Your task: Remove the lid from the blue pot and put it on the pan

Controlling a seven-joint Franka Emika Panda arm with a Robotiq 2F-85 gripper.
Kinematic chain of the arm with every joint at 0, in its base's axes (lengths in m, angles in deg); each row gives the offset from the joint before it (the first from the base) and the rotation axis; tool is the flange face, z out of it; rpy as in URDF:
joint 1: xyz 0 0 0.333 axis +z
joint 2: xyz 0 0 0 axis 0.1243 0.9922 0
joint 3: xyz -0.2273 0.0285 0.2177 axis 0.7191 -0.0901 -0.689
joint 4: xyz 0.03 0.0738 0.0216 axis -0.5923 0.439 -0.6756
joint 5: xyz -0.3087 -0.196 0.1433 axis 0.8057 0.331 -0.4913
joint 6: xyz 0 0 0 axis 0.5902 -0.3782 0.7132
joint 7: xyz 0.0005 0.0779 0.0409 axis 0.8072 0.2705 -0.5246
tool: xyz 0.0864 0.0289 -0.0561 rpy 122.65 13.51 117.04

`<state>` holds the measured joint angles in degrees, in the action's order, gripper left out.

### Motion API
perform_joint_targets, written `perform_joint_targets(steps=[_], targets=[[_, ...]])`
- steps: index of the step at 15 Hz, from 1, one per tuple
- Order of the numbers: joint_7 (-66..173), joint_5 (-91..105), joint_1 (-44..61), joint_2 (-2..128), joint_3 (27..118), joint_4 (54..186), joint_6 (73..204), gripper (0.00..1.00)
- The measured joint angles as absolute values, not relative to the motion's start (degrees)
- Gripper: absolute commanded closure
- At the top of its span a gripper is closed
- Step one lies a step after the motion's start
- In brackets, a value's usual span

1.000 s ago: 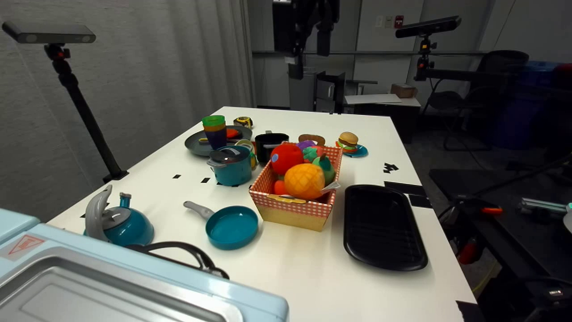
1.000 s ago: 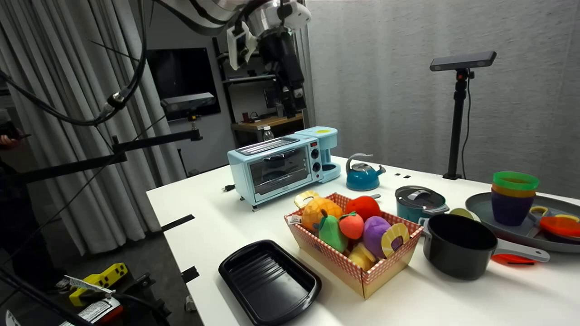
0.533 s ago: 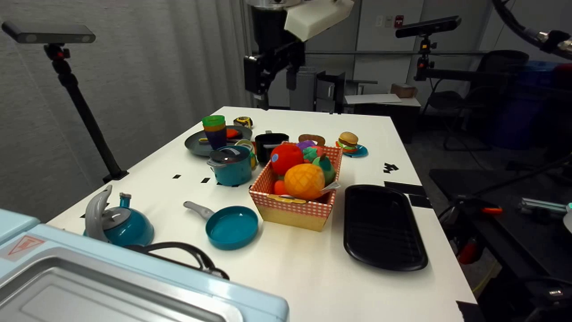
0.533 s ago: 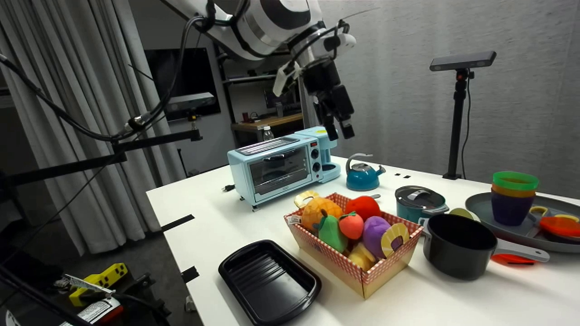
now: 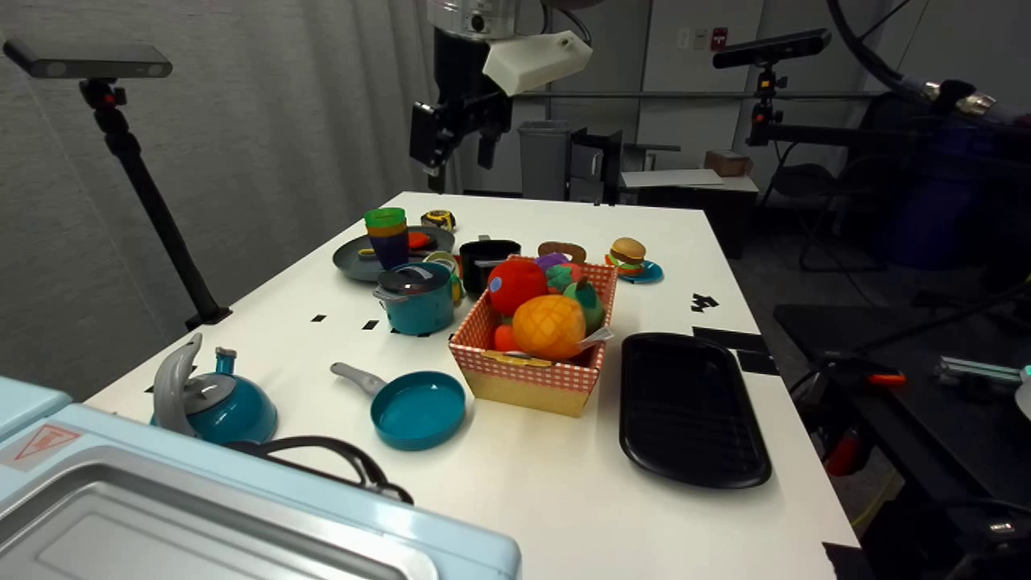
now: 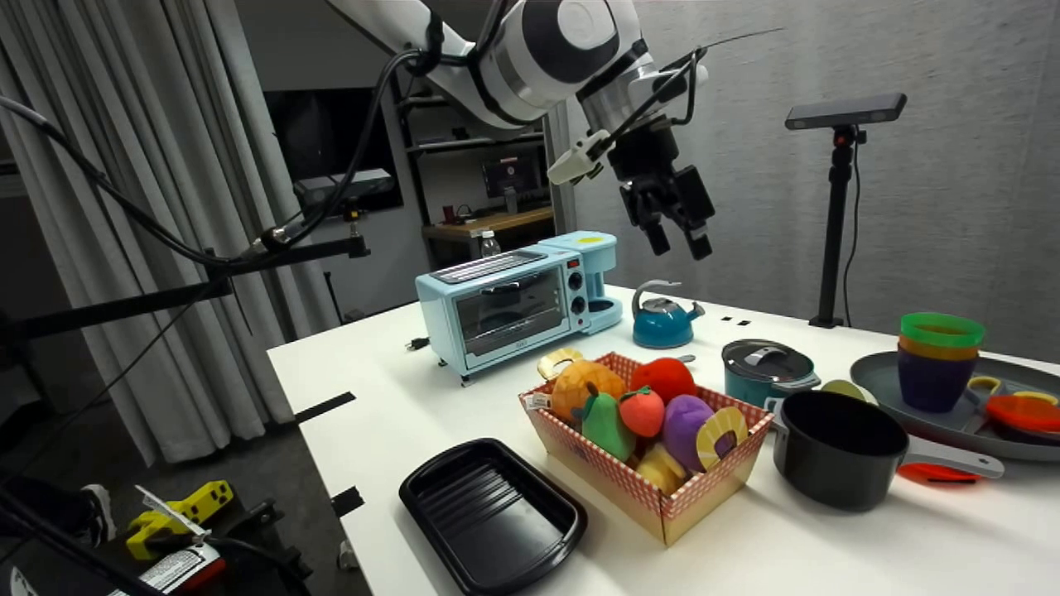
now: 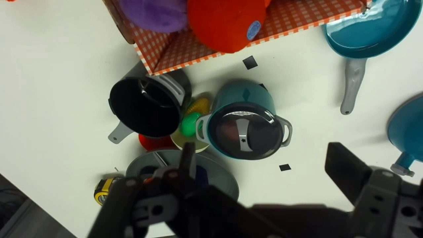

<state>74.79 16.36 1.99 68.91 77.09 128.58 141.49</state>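
Note:
The lid (image 7: 243,132), dark and see-through with a grey grip strip, sits on the blue pot (image 7: 244,94), which has grey side handles. Both show in an exterior view, lid (image 5: 415,278) and pot (image 5: 423,312), and again in an exterior view, lid (image 6: 768,362) and pot (image 6: 745,387). The teal pan (image 5: 419,409) lies on the table with its grey handle; the wrist view shows it (image 7: 370,36) at top right. In an exterior view the basket hides most of it. My gripper (image 6: 681,245) is open and empty, high above the table; its fingers (image 7: 345,170) stand wide apart.
A fruit basket (image 5: 523,391) stands beside the pot and pan. A black pot (image 6: 840,463) and a grey plate with stacked cups (image 6: 936,389) are near the blue pot. A kettle (image 5: 238,407), toaster oven (image 6: 517,306) and black tray (image 6: 497,521) stand around.
The arm has swung across and come down somewhat: leftward in an exterior view, rightward in the opposite one. It is now nearer the pots. The objects on the table have not moved.

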Motion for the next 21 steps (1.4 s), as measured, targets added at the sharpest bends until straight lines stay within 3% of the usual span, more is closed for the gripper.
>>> perform_joint_targets(steps=[7,17,21], targets=[[74.90,16.19,2.59,70.03,77.53,128.29,142.94,0.00],[74.58,14.60,2.75,79.99,81.44,127.87,163.90,0.00],[73.88,13.12,2.09,82.10,81.95,126.59,166.05,0.00]])
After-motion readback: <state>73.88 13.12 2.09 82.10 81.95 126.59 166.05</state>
